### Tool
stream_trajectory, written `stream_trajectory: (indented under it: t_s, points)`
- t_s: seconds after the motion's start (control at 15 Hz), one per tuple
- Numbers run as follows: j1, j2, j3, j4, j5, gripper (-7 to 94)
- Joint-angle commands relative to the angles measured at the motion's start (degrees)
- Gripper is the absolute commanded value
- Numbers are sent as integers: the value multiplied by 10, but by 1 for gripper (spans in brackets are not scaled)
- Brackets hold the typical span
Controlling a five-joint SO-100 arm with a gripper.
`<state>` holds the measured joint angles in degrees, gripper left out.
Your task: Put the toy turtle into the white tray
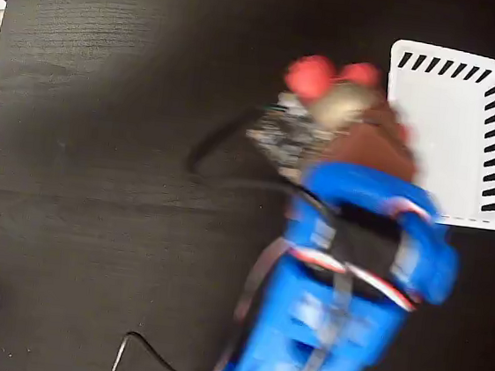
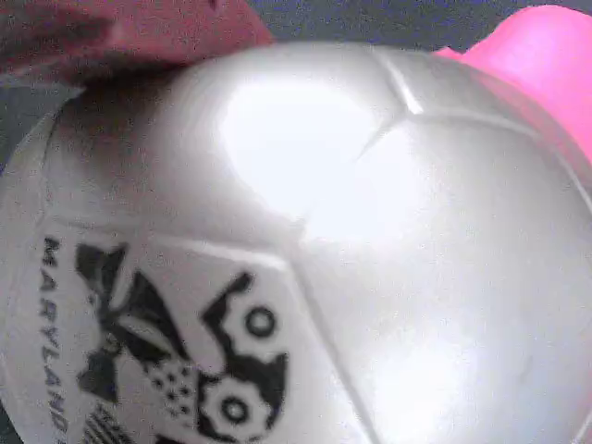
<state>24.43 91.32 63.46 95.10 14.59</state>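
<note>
End effector (image 1: pixel 348 116) looks clamped on the toy turtle (image 1: pixel 340 102), just left of the white tray (image 1: pixel 443 135). I'd carry it fully over the rim before letting go.

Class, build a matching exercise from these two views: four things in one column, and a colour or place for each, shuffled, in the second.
Column one:
1. toy turtle
2. white tray
3. robot arm
4. table

Column two:
A. blue, blurred, entering from the bottom edge
B. black wood-grain surface
C. upper right of the fixed view, dark slots along two sides
D. pale shiny shell with a black printed mark, red-pink parts

Pairs: 1-D, 2-C, 3-A, 4-B
</note>
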Motion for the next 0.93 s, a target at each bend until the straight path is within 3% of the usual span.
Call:
stream_trajectory:
  t_s: [0.0,0.27,0.53,0.67,0.87]
  points:
    - [83,-26,-118,-2,-40,0]
    - [167,-185,-260,-5,-40,0]
    - [174,-328,-362,-3,-47,0]
    - [170,-386,-410,-2,-54,9]
    - [159,-415,-410,-18,-72,8]
